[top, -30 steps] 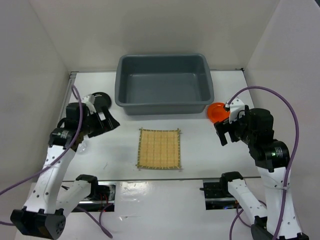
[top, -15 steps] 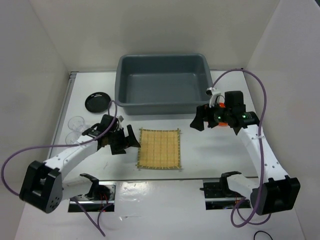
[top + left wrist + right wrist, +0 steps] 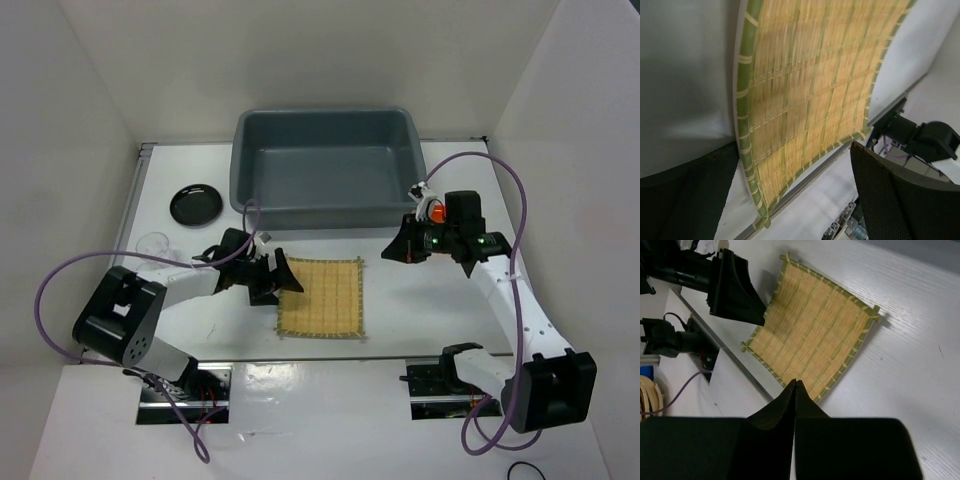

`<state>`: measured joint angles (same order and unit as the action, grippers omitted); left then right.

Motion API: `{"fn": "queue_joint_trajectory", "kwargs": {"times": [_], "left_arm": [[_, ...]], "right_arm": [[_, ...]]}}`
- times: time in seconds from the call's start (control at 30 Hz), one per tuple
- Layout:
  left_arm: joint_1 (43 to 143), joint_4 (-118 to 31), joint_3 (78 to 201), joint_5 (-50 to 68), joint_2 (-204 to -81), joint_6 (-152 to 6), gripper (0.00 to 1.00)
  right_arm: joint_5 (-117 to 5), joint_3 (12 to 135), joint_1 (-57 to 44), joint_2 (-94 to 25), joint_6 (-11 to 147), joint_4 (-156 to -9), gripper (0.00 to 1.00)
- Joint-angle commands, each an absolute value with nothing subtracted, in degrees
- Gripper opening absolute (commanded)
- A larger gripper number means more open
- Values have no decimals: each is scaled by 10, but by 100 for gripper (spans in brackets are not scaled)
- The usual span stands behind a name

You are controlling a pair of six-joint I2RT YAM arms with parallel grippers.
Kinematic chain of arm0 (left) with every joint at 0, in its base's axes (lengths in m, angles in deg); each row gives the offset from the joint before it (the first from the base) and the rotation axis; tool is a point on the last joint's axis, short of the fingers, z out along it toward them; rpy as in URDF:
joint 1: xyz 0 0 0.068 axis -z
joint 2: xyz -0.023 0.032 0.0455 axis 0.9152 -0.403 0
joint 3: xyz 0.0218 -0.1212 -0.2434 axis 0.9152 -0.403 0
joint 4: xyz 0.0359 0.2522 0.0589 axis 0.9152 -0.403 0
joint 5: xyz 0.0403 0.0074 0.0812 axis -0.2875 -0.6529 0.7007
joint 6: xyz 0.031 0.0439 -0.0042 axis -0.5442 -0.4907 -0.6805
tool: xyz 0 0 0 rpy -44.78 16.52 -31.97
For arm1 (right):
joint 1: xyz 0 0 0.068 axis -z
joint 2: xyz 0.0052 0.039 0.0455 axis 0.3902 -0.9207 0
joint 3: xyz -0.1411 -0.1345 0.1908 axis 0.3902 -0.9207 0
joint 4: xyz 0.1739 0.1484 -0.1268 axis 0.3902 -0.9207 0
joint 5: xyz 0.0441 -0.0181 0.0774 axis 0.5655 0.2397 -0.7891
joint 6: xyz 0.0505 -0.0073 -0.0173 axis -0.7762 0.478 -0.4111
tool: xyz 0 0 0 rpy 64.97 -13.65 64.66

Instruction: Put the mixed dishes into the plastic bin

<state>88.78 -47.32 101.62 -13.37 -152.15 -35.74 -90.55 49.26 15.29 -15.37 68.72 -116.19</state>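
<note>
Left pincer [image 3: 284,279], spread at the left edge of the mat [image 3: 320,298], may just shove it flat along the counter [image 3: 420,310]; right pincer [image 3: 394,249], pressed together, cannot steady it.

no readable text, no labels, no brand marks, no numbers, no signs

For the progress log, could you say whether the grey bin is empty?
Empty: the bin shows only bare grey floor; the mat lies outside it.
</note>
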Motion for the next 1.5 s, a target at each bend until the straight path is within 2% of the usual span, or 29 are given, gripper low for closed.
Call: {"fn": "queue_joint_trajectory", "kwargs": {"times": [0.0, 0.13, 0.2, 0.23, 0.37, 0.47, 0.57, 0.63, 0.73, 0.8, 0.93, 1.13, 1.47], "left_arm": [[891, -448, 983, -96, -1588, -389, 100], [891, -412, 994, -136, -1651, -400, 97], [891, -380, 994, -154, -1685, -400, 90], [891, -359, 994, -161, -1703, -400, 82], [904, -330, 994, -183, -1741, -394, 69], [917, -330, 1005, -183, -1753, -394, 68], [930, -330, 1017, -183, -1764, -394, 68], [937, -336, 1017, -183, -1764, -394, 68], [937, -331, 1022, -183, -1776, -394, 68], [942, -331, 1027, -183, -1792, -394, 68], [942, -336, 1033, -183, -1797, -400, 68], [942, -342, 1033, -178, -1786, -400, 68], [952, -342, 1033, -178, -1757, -371, 68]], "right_arm": [[-891, 479, 144, -163, 664, -1116, 0], [-885, 457, 139, -196, 645, -1094, 0], [-874, 457, 139, -202, 645, -1094, 0], [-865, 457, 139, -209, 645, -1094, 0], [-827, 450, 139, -228, 640, -1084, 0], [-838, 450, 139, -249, 646, -1077, 0], [-899, 490, 139, -260, 678, -1064, 0], [-868, 563, 109, -269, 816, -1098, 0], [-769, 601, 62, -289, 958, -1178, 0], [-711, 571, 42, -296, 1031, -1192, 0], [-697, 510, 36, -278, 1065, -1166, 0], [-600, 432, 5, -234, 1129, -1105, 0], [-568, 377, 5, -284, 1192, -1060, 0]]}}
